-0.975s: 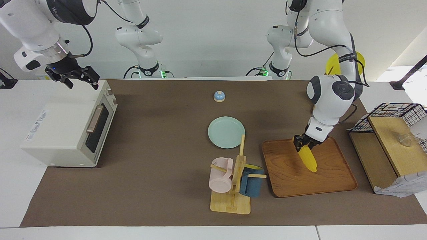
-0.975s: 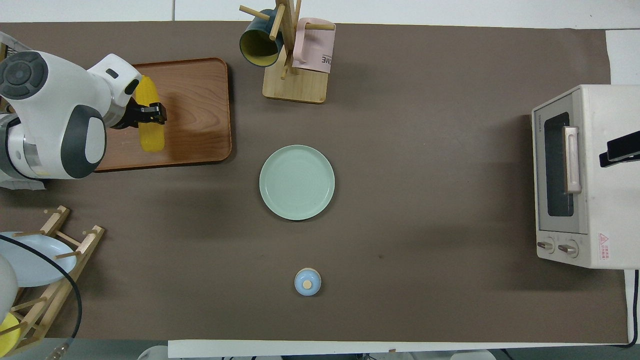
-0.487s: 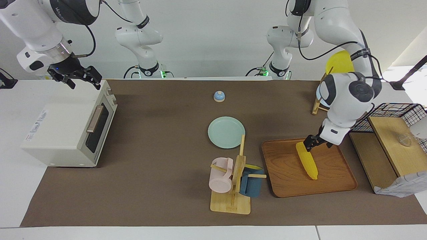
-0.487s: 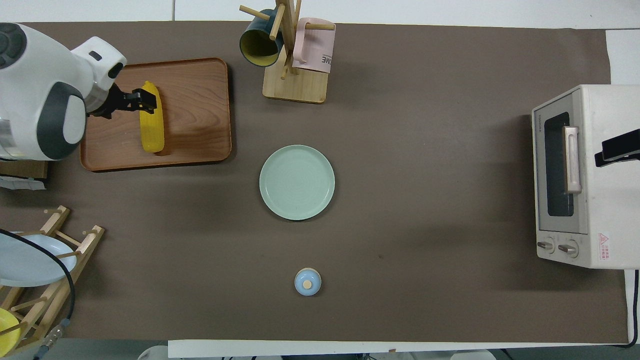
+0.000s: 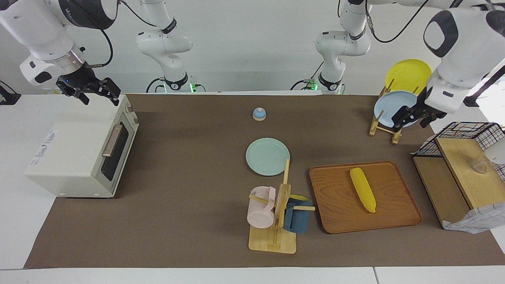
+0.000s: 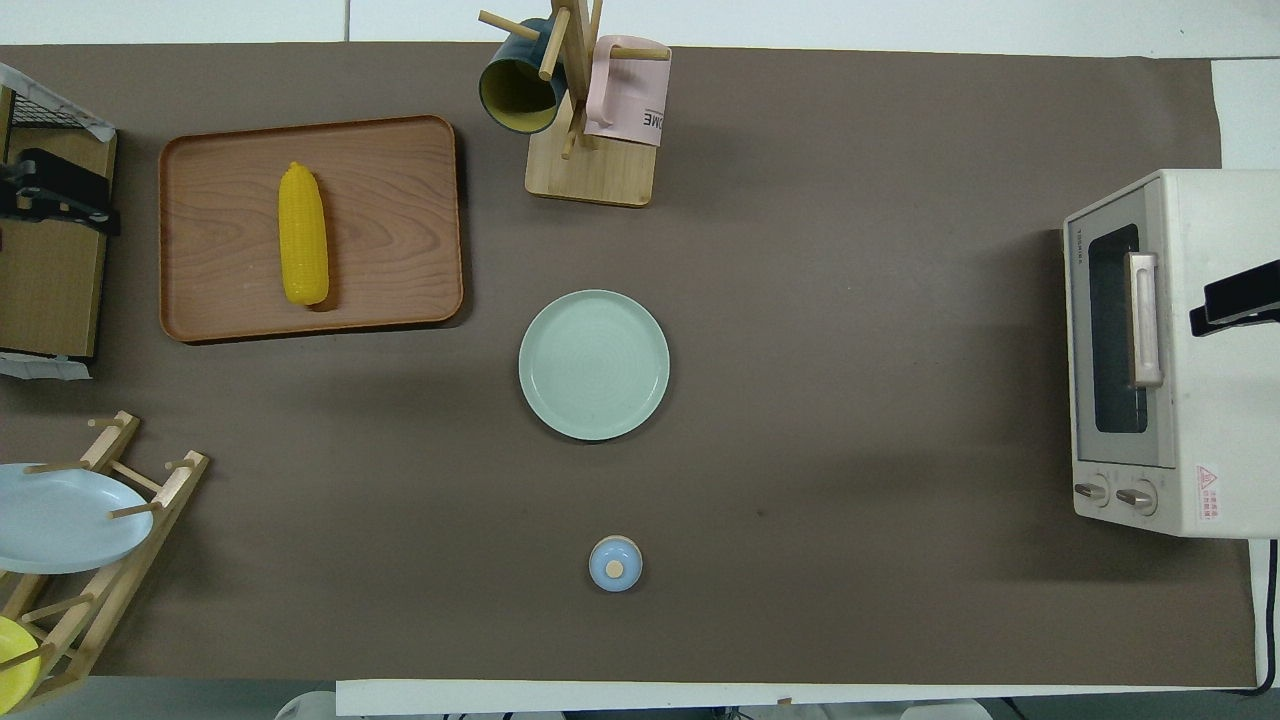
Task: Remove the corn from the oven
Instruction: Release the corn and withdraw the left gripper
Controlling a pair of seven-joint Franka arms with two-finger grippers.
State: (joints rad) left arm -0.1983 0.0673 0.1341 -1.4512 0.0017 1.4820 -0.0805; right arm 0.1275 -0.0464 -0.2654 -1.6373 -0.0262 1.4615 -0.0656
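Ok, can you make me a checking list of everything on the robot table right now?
Surface: brown mat covers the table.
Job's things: corn lies flat on the wooden tray, out of the oven; the oven door is shut.
Clutter: green plate mid-table; small blue bell nearer the robots; mug tree with pink and blue mugs beside the tray; plate rack with blue and yellow plates; wire basket and wooden shelf at the left arm's end.
Grippers: left gripper empty, high over the wooden shelf; right gripper empty, jaws open, over the oven.
Cables: black cables run along both arms.
Surroundings: white wall.
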